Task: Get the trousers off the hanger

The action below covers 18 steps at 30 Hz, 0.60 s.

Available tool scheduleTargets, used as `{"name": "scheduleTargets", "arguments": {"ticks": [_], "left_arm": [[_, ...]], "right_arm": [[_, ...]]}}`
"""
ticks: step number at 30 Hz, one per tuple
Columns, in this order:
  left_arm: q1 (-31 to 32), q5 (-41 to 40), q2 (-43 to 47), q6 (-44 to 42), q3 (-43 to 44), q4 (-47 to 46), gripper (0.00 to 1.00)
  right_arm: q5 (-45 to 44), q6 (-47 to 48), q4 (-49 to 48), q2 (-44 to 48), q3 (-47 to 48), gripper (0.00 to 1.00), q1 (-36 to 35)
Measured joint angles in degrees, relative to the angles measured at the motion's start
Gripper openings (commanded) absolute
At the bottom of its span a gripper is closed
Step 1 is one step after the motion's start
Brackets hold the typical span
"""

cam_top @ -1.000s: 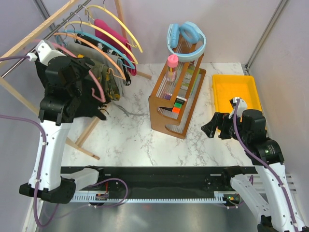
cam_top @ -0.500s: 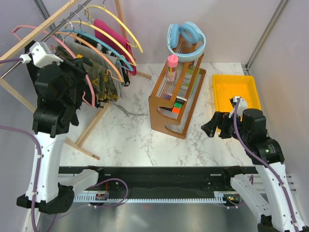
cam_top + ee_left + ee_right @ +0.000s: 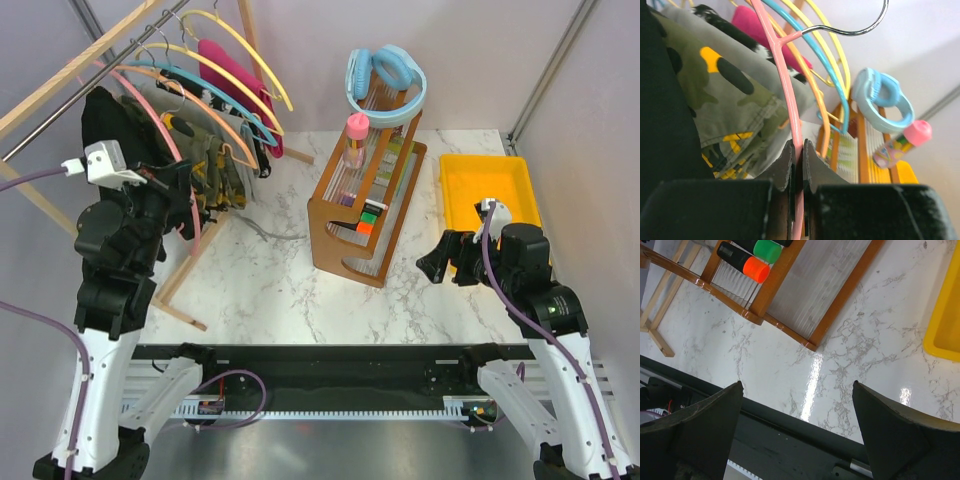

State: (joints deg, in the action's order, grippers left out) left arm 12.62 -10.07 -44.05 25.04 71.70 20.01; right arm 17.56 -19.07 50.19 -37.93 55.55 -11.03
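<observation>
**Left hand**: clamped on the lower run of the pink hanger, with the rod pinched between closed fingers.

**Right hand**: fingers spread wide and holding nothing. It is stationed over the marble tabletop near the yellow tray, well apart from the garments.

**Black trousers**: draped close against the left arm, beside the gripped hanger. Whether they hang on that hanger cannot be confirmed.

**Camouflage trousers**: hung just beside the black pair, among the other hangers on the wooden rack.

**Handling, as judged:**
- Both garments are soft, limp and light.
- Sagging, folding and dragging are to be expected, not stiff sliding.
- Snagging on neighbouring hanger arms is a risk.

**Recommended hold:** a bunched fold of cloth below the hanger bar should be pinched by the free hand. The cloth should then be drawn sideways off the bar while the hanger is kept steady.
</observation>
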Motion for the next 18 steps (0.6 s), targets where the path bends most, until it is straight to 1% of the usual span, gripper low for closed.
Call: {"name": "scheduleTargets", "arguments": {"ticks": [3,7,12,16,18], "left_arm": [[0.0,4.3,2.1,0.7,0.1,2.1,0.02],[0.0,8.8,3.6,4.1,2.8,9.6,0.02],[0.0,15.7,6.5,9.6,3.1,17.9,0.02],[0.0,22.6,9.9,13.5,2.4,25.0,0.02],[0.0,26.1,11.9,15.2,1.4,27.0,0.02]], "right_arm": [[0.3,0.4,0.0,-0.1,0.0,0.98,0.0],[1.6,1.6,0.0,-1.0,0.0,0.98,0.0],[3.7,4.0,0.5,-2.8,1.6,0.97,-0.3],[5.7,6.2,1.8,-4.7,5.3,0.95,-2.7],[6.1,7.1,3.1,-6.3,8.9,0.94,-4.7]]}}
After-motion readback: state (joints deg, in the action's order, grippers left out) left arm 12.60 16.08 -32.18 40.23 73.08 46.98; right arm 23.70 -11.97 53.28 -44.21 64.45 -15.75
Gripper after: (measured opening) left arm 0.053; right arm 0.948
